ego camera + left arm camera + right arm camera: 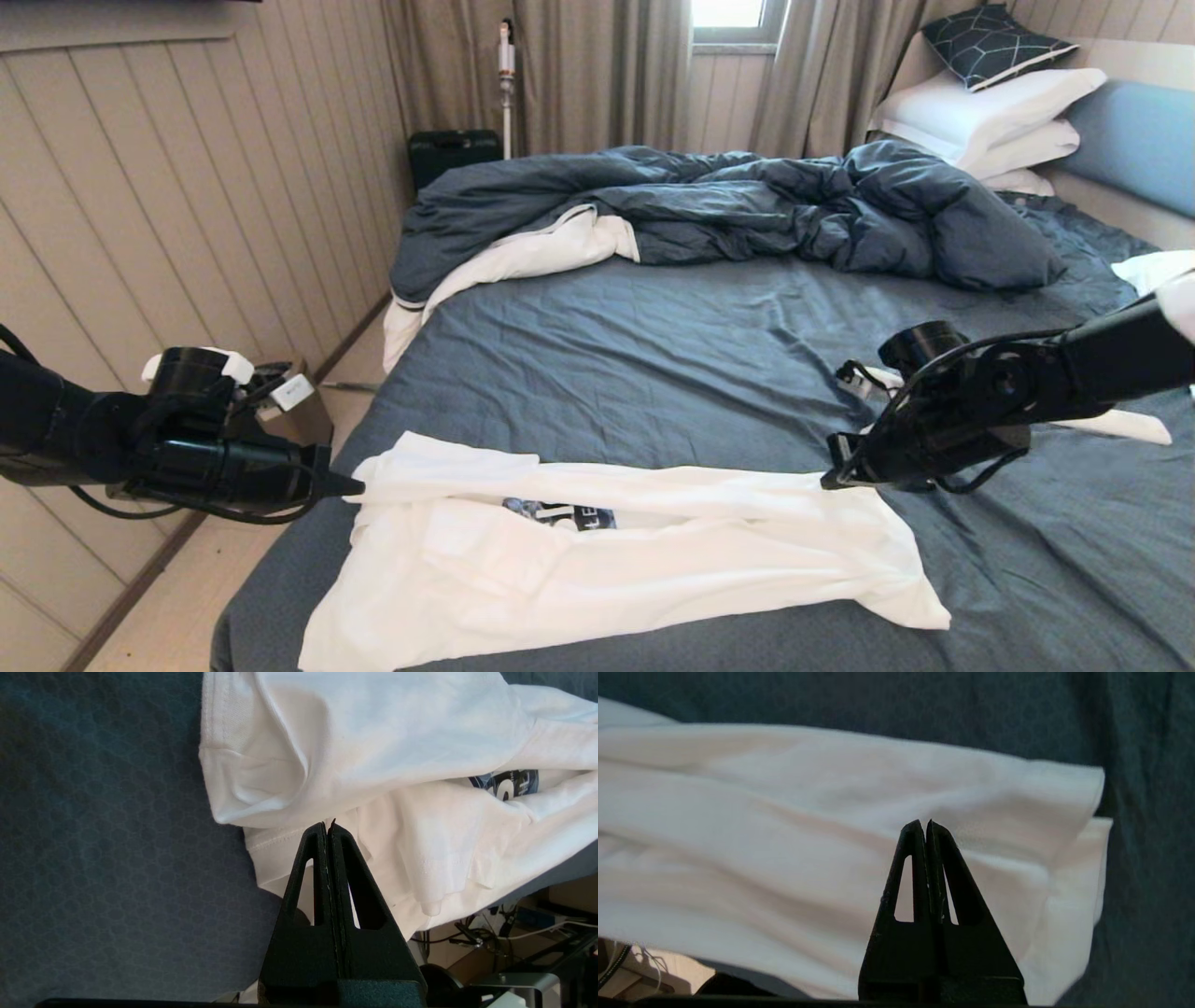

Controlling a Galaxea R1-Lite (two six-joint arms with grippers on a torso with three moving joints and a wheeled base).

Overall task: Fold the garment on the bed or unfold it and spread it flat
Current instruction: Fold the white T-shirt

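A white garment with a dark print lies across the near part of the bed, whose sheet is dark blue-grey and wrinkled. Its upper layer lies loose in soft folds between my two grippers. My left gripper is shut on the garment's left end; in the left wrist view its closed tips meet the white cloth. My right gripper is shut on the right end, and in its wrist view the tips sit over the cloth.
A rumpled dark duvet fills the far half of the bed. White pillows and a patterned cushion sit by the light blue headboard. The bed's left edge drops to the floor beside a panelled wall.
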